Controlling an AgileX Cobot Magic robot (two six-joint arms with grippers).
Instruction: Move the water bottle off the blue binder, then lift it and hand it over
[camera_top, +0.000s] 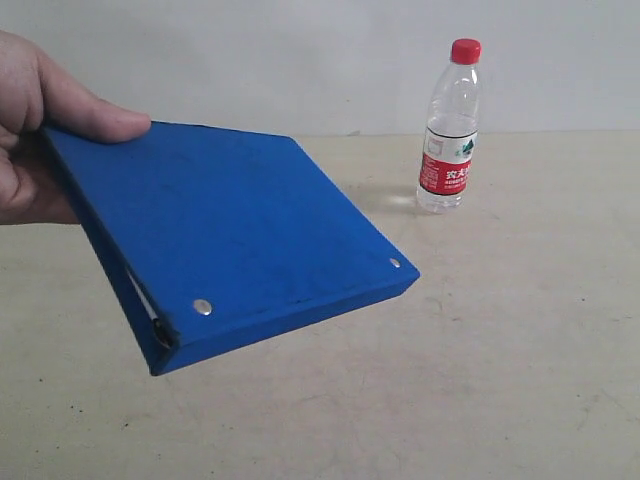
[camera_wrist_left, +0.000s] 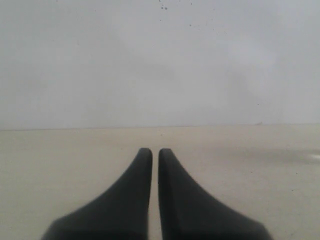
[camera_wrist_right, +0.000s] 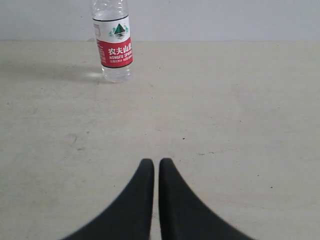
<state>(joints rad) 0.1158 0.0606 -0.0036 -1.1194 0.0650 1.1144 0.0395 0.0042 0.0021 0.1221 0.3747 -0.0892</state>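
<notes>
The blue binder (camera_top: 235, 235) is held tilted above the table by a person's hand (camera_top: 45, 125) at the left of the exterior view. The water bottle (camera_top: 449, 128) stands upright on the table behind and right of the binder, apart from it; its label also shows in the right wrist view as the water bottle (camera_wrist_right: 113, 45). My right gripper (camera_wrist_right: 156, 162) is shut and empty, well short of the bottle. My left gripper (camera_wrist_left: 155, 151) is shut and empty over bare table. Neither gripper appears in the exterior view.
The beige tabletop (camera_top: 480, 380) stretches to a plain pale wall (camera_top: 300, 50) behind. The person's hand and binder fill the left half of the exterior view.
</notes>
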